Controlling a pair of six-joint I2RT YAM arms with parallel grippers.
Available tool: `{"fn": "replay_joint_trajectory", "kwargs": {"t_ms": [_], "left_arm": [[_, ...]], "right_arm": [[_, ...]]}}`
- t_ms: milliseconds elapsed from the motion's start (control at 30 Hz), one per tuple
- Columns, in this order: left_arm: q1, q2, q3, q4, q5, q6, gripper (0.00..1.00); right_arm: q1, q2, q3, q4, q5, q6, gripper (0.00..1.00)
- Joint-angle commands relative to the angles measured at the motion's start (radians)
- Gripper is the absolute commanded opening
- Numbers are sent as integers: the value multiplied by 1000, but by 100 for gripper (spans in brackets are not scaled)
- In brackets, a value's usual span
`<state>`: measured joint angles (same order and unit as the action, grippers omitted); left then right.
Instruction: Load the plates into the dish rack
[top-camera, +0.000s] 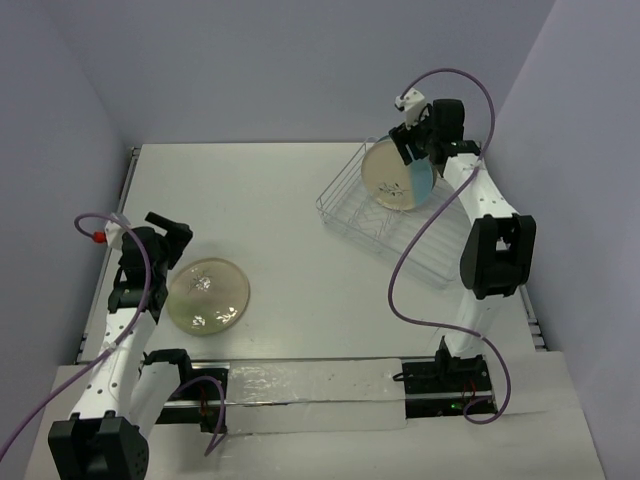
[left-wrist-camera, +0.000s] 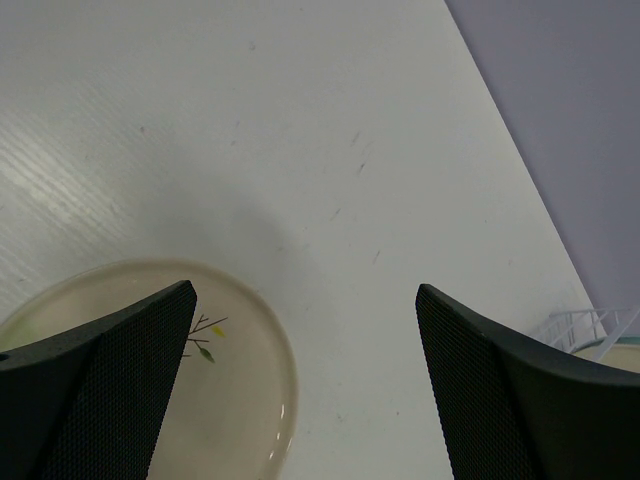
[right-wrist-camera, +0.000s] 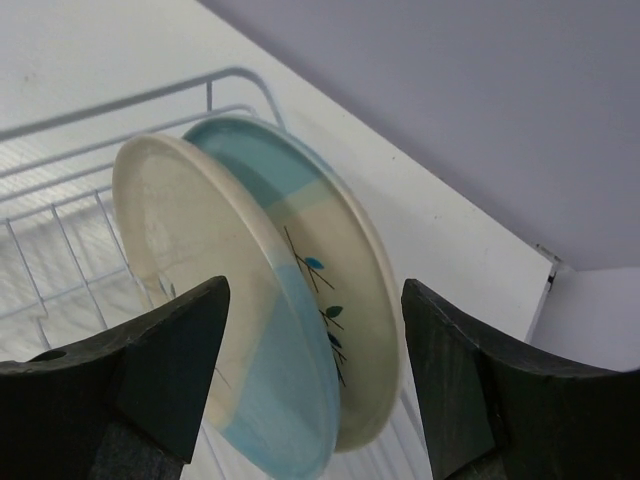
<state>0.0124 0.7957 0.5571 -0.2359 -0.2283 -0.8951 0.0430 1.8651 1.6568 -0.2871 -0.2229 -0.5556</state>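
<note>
Right tool (right-wrist-camera: 315, 290), jaws apart, straddles two upright plates (right-wrist-camera: 190, 220) in the rack (right-wrist-camera: 209, 95) (far-right corner); left tool (left-wrist-camera: 305, 292), likewise spread, hangs by the flat plate (left-wrist-camera: 240, 380).

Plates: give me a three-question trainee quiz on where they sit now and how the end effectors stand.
1. True or false: a plate lies flat on the table near the left end effector.
2. How many plates stand in the rack? A one, B two, C three.
3. Fill in: the right end effector, one finger either side of those plates, is ___.
Key: 1 true; 2 B; 3 open.
</note>
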Motion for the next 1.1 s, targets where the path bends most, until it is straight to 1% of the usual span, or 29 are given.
{"fn": "replay_joint_trajectory", "kwargs": {"t_ms": [0,67,133,167,233,300,467,533,600,700,800,833,900,933,1067], "left_arm": [[-5,15,40,-155,-122,-129,99],[-5,28,59,-219,-157,-172,99],[-5,40,71,-284,-200,-218,99],[-5,46,73,-314,-226,-242,99],[-5,65,75,-363,-271,-307,99],[-5,82,82,-405,-293,-331,99],[-3,127,75,-427,-286,-348,99],[-5,156,63,-386,-261,-321,99],[-2,175,52,-371,-242,-302,99],[29,230,19,-333,-190,-271,99],[56,251,-8,-307,-137,-263,99],[67,251,-23,-281,-96,-249,99],[77,230,-38,-260,-78,-234,97],[77,214,-46,-256,-79,-230,96],[77,140,-105,-263,-46,-219,95]], "right_arm": [[-4,-106,69,72,21,133,79],[-2,-125,74,74,14,191,83],[8,-161,65,82,-3,255,97],[19,-180,55,90,1,283,100],[66,-219,27,107,35,309,100],[119,-235,12,110,65,343,100],[269,-276,-5,108,165,380,100],[332,-270,-3,108,142,453,100],[357,-243,7,101,94,516,100],[418,-155,92,33,-7,594,100],[474,-113,123,19,-18,634,100],[502,-92,139,19,-23,672,100],[535,-60,183,19,-27,713,100],[543,-36,207,15,-29,738,100],[554,12,236,12,-45,830,100]]}}
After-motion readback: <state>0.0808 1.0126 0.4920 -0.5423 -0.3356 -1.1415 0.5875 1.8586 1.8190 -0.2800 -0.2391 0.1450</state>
